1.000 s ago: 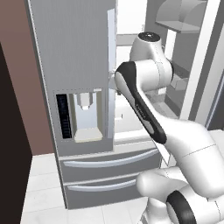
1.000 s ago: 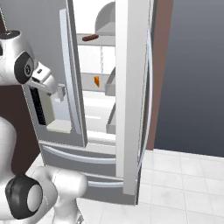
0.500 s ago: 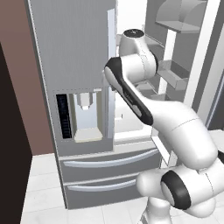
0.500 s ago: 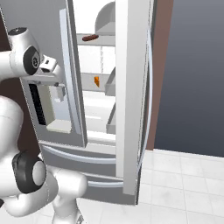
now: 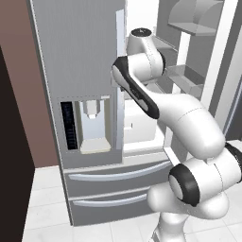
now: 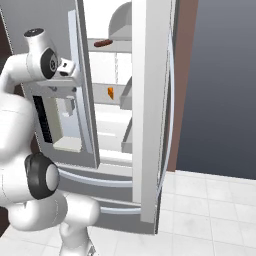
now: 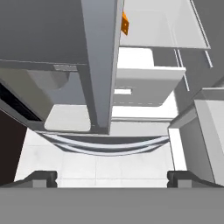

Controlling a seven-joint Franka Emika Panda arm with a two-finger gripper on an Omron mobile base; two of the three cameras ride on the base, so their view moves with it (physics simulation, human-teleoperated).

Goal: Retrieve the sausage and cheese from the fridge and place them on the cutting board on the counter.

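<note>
Right base view shows sausage (image 6: 101, 43) above cheese (image 6: 110, 92); hand view shows the gripper (image 7: 112, 177) spread wide, empty.

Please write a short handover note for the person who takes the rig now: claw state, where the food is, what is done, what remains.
Claw: open, holding nothing, pointing at the front of the fridge.
Fridge: right door swung open, left door shut.
Sausage: lying on an upper shelf inside the fridge.
Cheese: on the shelf below it, near the left edge of the opening; also seen in the hand view.
Done: fridge opened.
Left: pick the sausage and the cheese, carry both to the cutting board on the counter. Neither item is grasped yet.
</note>
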